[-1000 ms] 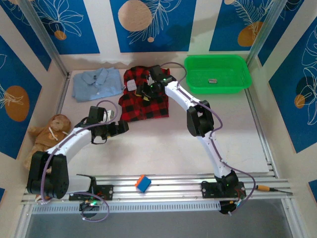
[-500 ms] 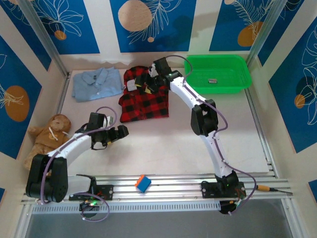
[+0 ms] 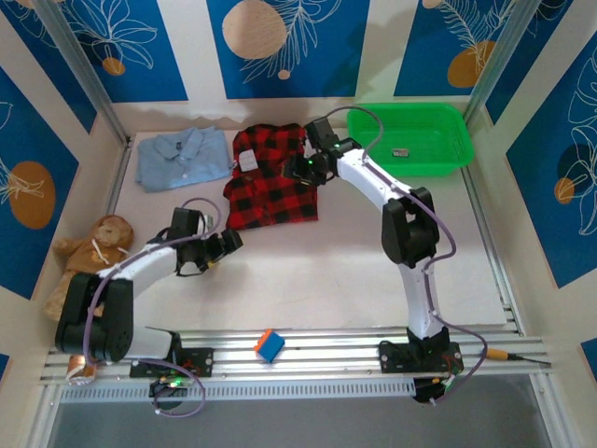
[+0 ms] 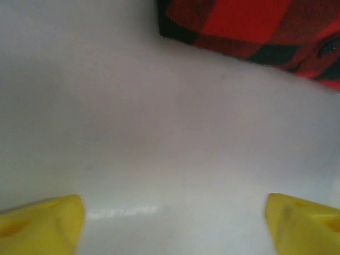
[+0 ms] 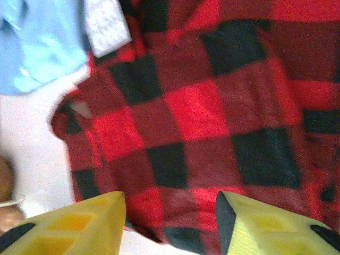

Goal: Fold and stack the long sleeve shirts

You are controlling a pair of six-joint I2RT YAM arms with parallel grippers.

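left gripper point(image 3: 228, 242) wide open, empty, over bare table point(image 3: 326, 271) near front edge of flannel shirt point(image 3: 270, 194). right gripper point(image 3: 304, 168) part open, raised over flannel shirt's right side, nothing pinched. blue shirt point(image 3: 182, 157) back left, just beside flannel shirt.

The right end effector point(image 3: 298, 170) has swung rightward across the checked flannel shirt point(image 3: 266, 196).
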